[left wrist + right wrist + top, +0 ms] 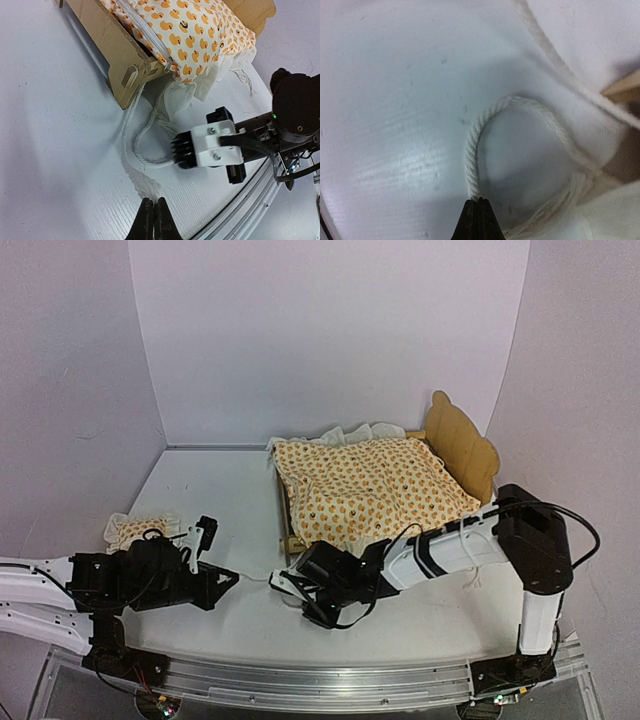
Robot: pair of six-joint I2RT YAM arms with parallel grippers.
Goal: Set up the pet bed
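Note:
The pet bed (462, 445), light plywood with a wavy headboard, stands at the back right. A cream cover (370, 485) with an orange print lies on it. Its low footboard (110, 55) faces the grippers. Two white tie cords trail from the cover's near corner onto the table. My left gripper (153, 201) is shut on the frayed end of one tie cord (142, 185). The other cord (472, 155) curls in a loop, and my right gripper (478, 201) is shut on it low over the table. In the top view the left gripper (232, 580) and the right gripper (285, 585) nearly meet.
A small matching ruffled pillow (135, 530) lies at the left, behind the left arm. The metal rail (350, 680) runs along the table's near edge. White walls close the back and both sides. The right gripper sits just to the right of the left gripper.

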